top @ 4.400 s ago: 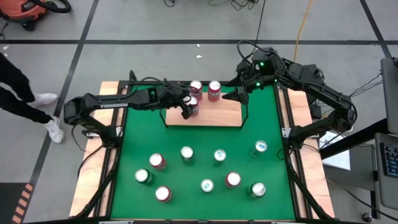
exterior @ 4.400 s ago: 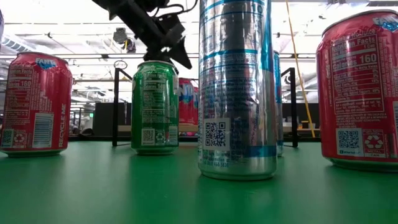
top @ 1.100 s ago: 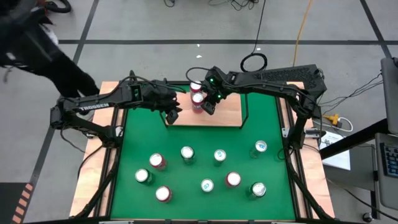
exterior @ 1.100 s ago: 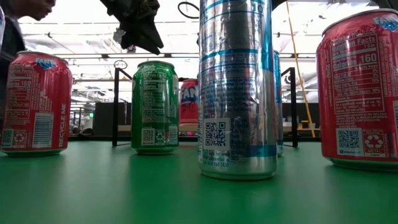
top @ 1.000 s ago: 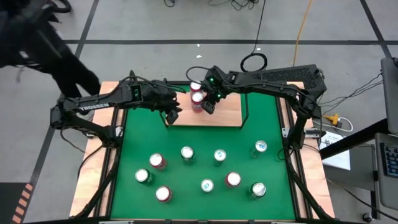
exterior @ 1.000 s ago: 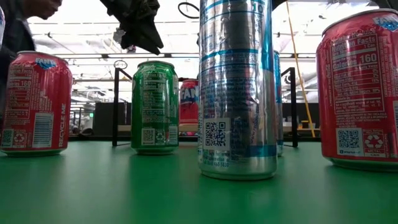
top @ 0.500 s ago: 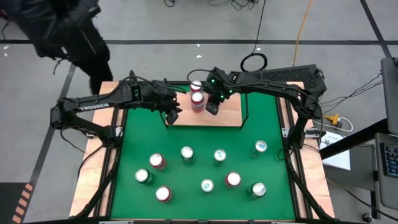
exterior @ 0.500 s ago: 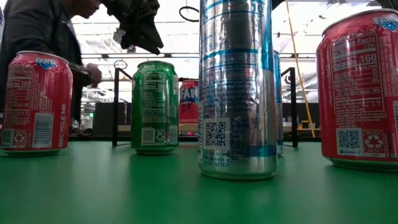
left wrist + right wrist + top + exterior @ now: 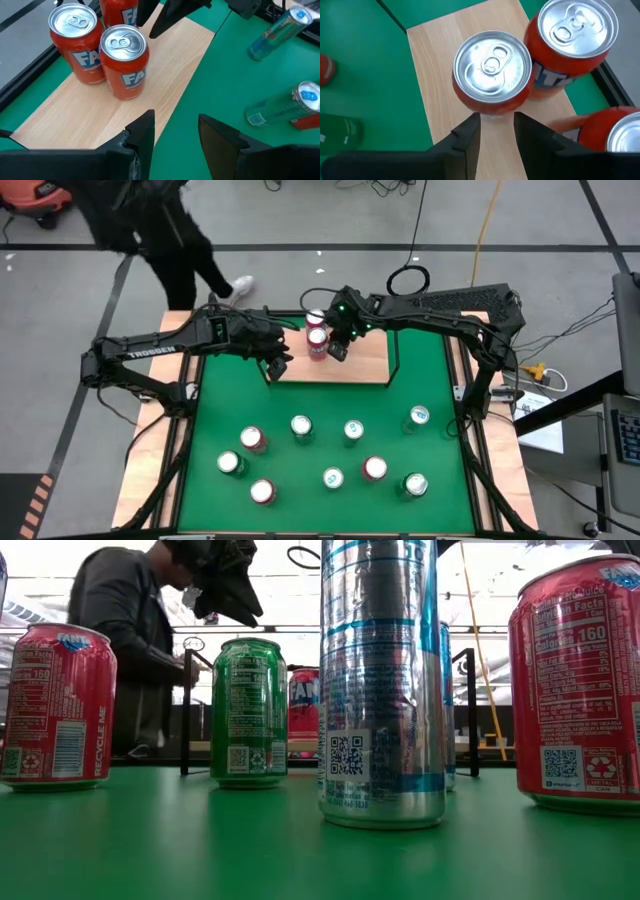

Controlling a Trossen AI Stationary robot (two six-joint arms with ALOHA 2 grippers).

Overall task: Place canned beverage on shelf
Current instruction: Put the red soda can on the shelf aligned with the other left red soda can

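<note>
We are noting three red cans crowding the shelf (image 9: 345,368). The right gripper (image 9: 496,131), fingers narrowly parted and empty, is hanging just beside the nearest can (image 9: 492,70); any sideways drift risks toppling it. The left gripper (image 9: 175,131), parted and empty, is waiting at the shelf's edge.

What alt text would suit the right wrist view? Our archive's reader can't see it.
Seen from above, a red can stands upright on the light-wood shelf, just beyond the right gripper, whose open fingers hold nothing. A second red can touches it, a third shows at the edge, and green mat borders the shelf.
</note>
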